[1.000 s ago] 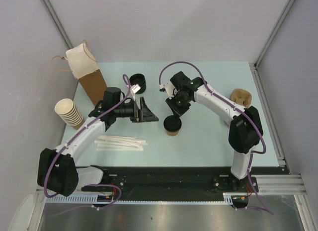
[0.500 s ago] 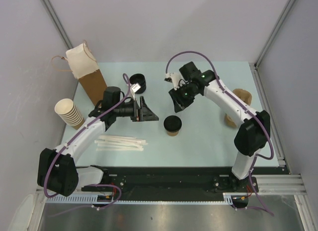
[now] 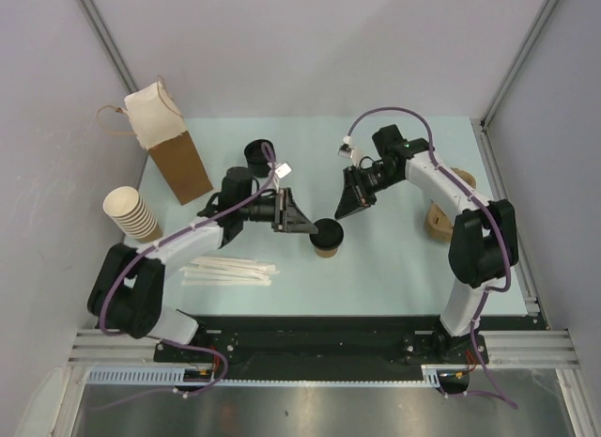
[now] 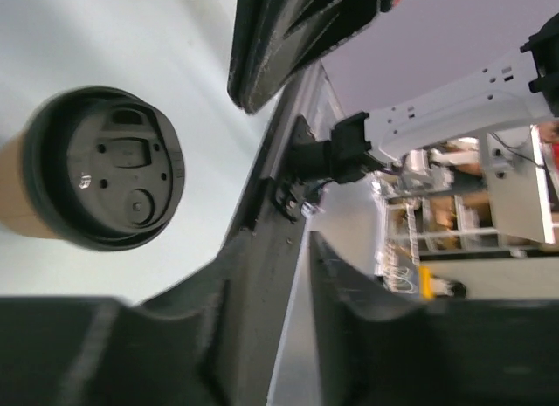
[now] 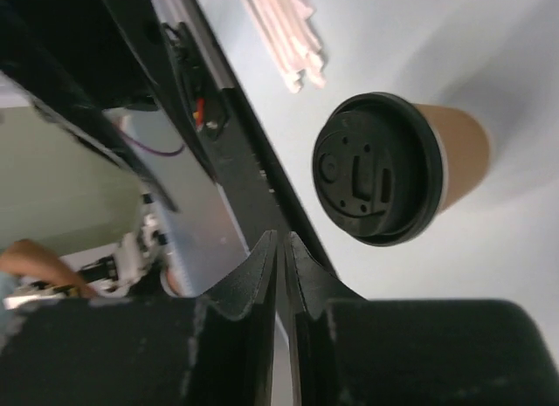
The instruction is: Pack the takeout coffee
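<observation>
The takeout coffee (image 3: 326, 237) is a kraft-brown cup with a black lid, standing upright mid-table. It also shows in the left wrist view, takeout coffee (image 4: 100, 170), and the right wrist view, takeout coffee (image 5: 384, 166). My left gripper (image 3: 307, 225) is held high over the cup's left edge, its tips well above the lid. In its own view the left gripper (image 4: 281, 253) shows a narrow gap with nothing in it. My right gripper (image 3: 345, 210) hangs above and to the right of the cup, apart from it. Seen from the wrist, the right gripper (image 5: 281, 240) has its fingers pressed nearly together and holds nothing.
A brown paper bag (image 3: 174, 146) with a white top stands at the back left. Stacked cream cups (image 3: 131, 214) sit left of it, and black lids (image 3: 258, 155) behind the left arm. Paper straws (image 3: 228, 270) lie near the front. A brown cardboard piece (image 3: 439, 221) sits under the right arm.
My left gripper has moved right, to above the cup's left edge, and its jaws have narrowed. The right gripper has risen and closed.
</observation>
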`<state>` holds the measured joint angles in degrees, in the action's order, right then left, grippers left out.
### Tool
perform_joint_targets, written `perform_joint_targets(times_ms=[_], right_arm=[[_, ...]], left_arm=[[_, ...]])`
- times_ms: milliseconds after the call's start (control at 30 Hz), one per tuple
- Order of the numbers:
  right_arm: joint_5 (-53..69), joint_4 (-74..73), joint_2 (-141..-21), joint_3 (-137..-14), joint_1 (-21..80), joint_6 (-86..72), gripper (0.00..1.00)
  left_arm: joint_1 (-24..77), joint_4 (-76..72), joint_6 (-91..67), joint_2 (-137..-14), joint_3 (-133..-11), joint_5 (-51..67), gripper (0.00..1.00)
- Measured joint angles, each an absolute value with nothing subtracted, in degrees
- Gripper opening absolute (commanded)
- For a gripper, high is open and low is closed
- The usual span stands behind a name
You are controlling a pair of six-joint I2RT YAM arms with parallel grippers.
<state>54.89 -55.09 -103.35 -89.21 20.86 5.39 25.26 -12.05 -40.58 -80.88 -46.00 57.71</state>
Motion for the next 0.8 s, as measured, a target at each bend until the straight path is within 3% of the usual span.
perform_joint_targets(times_ms=[33, 167, 800], right_arm=[[56.7, -54.7, -103.8, -88.4, 20.8, 4.8, 0.07], [61.3, -52.5, -104.5, -85.1, 20.8, 2.5, 0.05], [61.9, -48.2, -110.7, -81.8, 20.9, -0.4, 0.01]], left_arm=[[26.1, -13.2, -41.3, -82.8, -46.2, 58.2, 0.19], [28.2, -17.5, -44.8, -90.0, -48.0, 59.9, 0.1], [28.9, -23.5, -48.5, -101.4, -51.9, 60.4, 0.06]])
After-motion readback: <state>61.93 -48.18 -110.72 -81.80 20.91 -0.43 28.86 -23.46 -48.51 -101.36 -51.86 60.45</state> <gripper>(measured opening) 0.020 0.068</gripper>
